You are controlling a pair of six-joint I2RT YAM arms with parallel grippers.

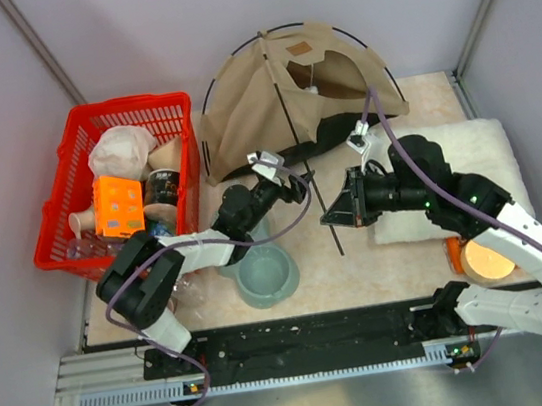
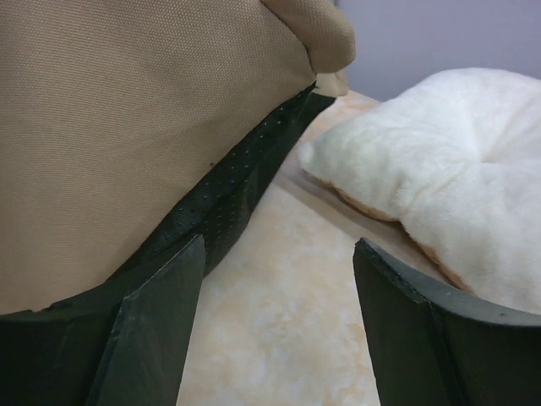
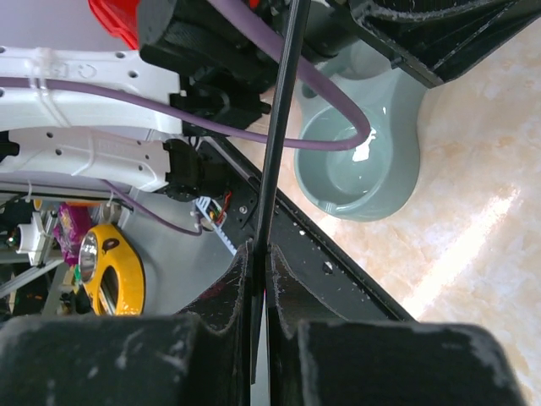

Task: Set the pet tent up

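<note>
Tent (image 1: pixel 257 104) tan, black-lined, sagging; right gripper (image 1: pixel 331 217) tight on pole (image 1: pixel 312 172), left gripper (image 1: pixel 271 166) agape

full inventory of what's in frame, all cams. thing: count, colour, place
pet tent: 1, tan with black lining, back centre
pole: 1, dark and thin, runs from the tent toward the front
cushion: 1, fluffy white, right of the tent
basket: 1, red, left side, holds mixed items
orange box: 1, orange with holes, inside the basket
bowl: 1, grey-green, front centre
round item: 1, orange, front right, partly hidden by the right arm; cannot tell what it is
table: 1, beige marbled, under everything
left gripper: 1, black, open, at the tent's lower edge
right gripper: 1, black, shut on the pole
</note>
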